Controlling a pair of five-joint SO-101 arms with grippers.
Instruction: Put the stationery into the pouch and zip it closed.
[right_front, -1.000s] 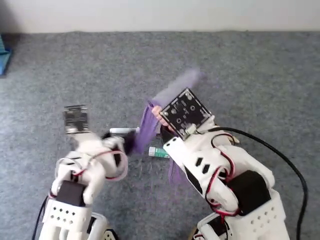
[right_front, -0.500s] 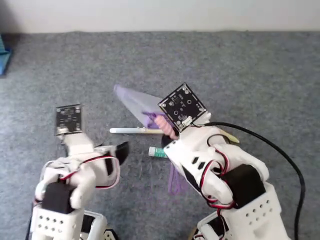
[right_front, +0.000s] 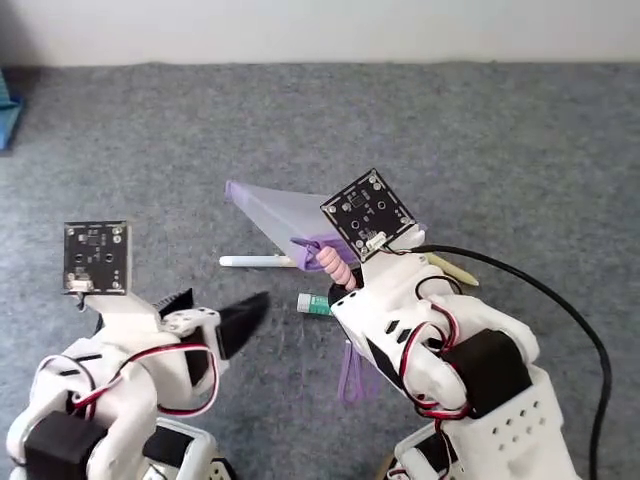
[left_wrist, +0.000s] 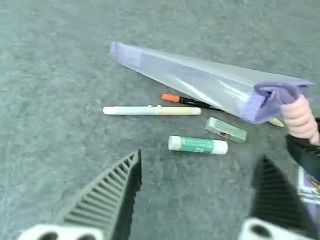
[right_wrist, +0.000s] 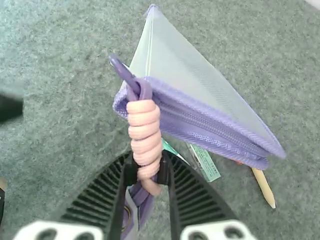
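purple pouch (right_front: 270, 210): hangs from its pink coiled pull (right_wrist: 144, 130), pinched in the right gripper (right_wrist: 146, 160); long axis running far-left.
green glue stick (left_wrist: 197, 145): on bench (right_front: 500, 150), lying left-right, just right of left gripper (left_wrist: 199, 156), which is wide open and empty.

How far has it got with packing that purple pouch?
Nothing looks packed yet: the white pen, glue stick, green box and orange-tipped pen lie on the table. In hand: the right pincer is shut on the pink coil of the pouch, holding it up; the left pincer hangs open above the items. Left: load everything, then zip.
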